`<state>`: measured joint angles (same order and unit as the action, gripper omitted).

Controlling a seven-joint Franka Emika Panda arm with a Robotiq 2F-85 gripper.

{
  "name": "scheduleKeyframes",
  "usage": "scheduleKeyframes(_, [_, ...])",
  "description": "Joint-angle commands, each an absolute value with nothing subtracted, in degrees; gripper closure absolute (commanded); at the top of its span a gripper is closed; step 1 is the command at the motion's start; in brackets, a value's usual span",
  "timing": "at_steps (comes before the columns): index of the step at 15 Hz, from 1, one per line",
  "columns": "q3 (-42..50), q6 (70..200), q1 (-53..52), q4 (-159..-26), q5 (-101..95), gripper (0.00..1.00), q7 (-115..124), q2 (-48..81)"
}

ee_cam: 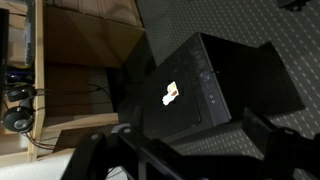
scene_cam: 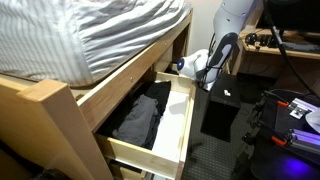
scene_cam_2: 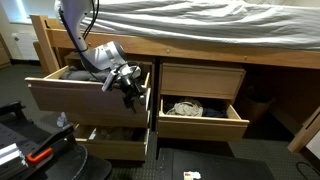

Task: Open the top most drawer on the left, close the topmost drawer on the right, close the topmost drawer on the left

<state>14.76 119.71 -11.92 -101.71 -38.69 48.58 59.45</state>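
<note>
Soft indoor light falls from above in both exterior views, leaving the striped bedding (scene_cam: 90, 35) pale and nearly washed out, while the open drawers (scene_cam_2: 205, 127) sink into shadow beneath the bed frame (scene_cam_2: 230, 48). The wrist view is dim and grainy. The black box (ee_cam: 215, 85) shows little detail there, and the gripper (ee_cam: 180, 152) at the bottom edge is a dark, out-of-focus silhouette.

Wooden bed frame (scene_cam_2: 200, 48), striped grey bedding (scene_cam: 90, 30) on top; dark carpet floor (ee_cam: 250, 30); black box (ee_cam: 215, 80) on floor.
</note>
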Motion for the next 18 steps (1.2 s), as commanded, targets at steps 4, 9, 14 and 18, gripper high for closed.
scheduleKeyframes(4, [11.8,126.3,-8.7,-90.6,-26.1,0.0,51.2,64.2])
scheduleKeyframes(9, [13.8,130.7,-10.6,-89.0,-20.8,0.0,51.4,65.4])
scheduleKeyframes(14, [13.3,137.8,-9.3,-88.5,-19.7,0.0,53.0,66.3])
scheduleKeyframes(18, [12.8,152.3,-8.9,-86.7,-14.1,0.0,54.0,69.9])
